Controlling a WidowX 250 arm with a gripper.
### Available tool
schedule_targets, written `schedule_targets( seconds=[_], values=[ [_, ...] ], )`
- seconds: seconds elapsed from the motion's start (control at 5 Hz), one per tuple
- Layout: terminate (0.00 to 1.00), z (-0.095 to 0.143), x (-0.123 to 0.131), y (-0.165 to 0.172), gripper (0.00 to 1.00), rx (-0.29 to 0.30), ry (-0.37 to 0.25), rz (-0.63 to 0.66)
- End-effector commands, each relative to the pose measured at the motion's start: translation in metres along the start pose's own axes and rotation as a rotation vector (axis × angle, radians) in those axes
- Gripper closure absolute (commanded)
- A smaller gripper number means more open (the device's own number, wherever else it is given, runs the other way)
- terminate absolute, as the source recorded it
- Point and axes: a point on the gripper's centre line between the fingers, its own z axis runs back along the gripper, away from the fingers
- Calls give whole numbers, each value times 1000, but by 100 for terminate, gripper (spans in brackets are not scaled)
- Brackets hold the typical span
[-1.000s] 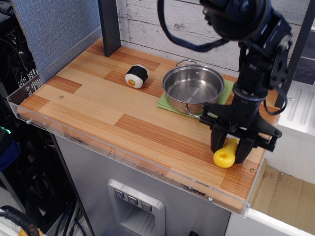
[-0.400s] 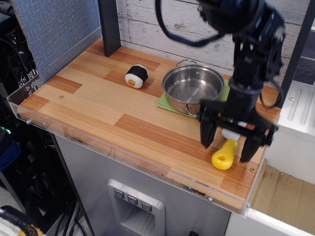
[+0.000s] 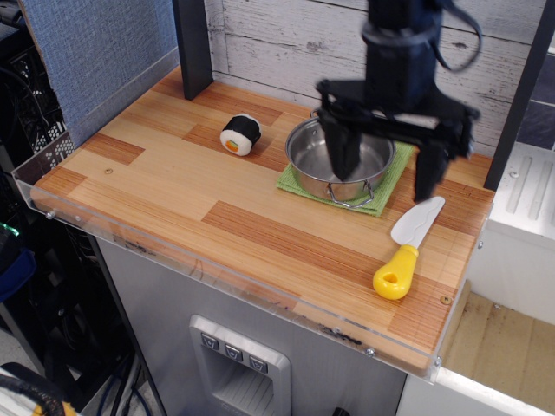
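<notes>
My gripper point(image 3: 384, 169) hangs open above the right side of the wooden table, its two black fingers point(image 3: 339, 147) spread wide with nothing between them. It is raised in front of and to the right of the steel pot point(image 3: 334, 156), which stands on a green cloth point(image 3: 386, 192). A toy knife point(image 3: 406, 250) with a yellow handle and white blade lies flat on the wood near the front right corner, below and to the right of the gripper and apart from it. A sushi roll point(image 3: 240, 134) sits to the left of the pot.
A dark post point(image 3: 192, 48) stands at the back left, and a white plank wall runs behind the table. A clear plastic lip point(image 3: 217, 264) lines the front edge. A second dark post point(image 3: 520, 95) rises at the right.
The gripper opened off the yellow knife handle, rose and moved back toward the pot. The knife stays flat on the table where it was let go.
</notes>
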Motion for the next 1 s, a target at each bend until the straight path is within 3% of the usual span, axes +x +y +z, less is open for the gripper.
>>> schedule_targets(
  seconds=[0.0,0.4,0.6,0.8],
  values=[
    [0,26,-1,40,0,27,13,-10],
    [0,25,3,49,0,79,66,-55],
    [0,23,-6,58,0,145,142,-38],
    [100,23,-6,58,0,145,142,-38]
  ],
)
